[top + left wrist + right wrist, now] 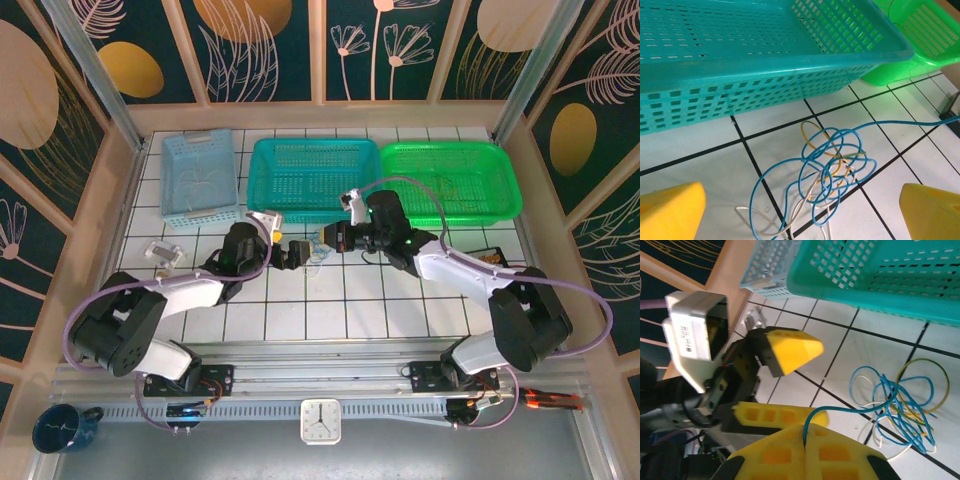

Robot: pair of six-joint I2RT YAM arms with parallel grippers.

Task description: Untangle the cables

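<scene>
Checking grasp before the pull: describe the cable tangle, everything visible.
The cables are thin flexible cords, blue, yellowish and whitish, looped into one loose knot lying on the white tiled table, near the teal basket but apart from it. One blue strand runs out to the right gripper, whose jaws are shut on it.

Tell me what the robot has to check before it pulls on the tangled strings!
1. Right tool shut on the blue cable: ok, the cable comes out from between its closed pads.
2. Left tool open: ok, its fingers stand wide apart, with the knot on the tiles ahead of them.
3. Left tool holding nothing: ok.
4. Knot apart from the teal basket: ok, bare tile lies between them.
5. Cables separated: not ok, the blue cable, yellow cable and white cable loop through one another.
6. Which strand the left tool should take: cannot tell.
</scene>
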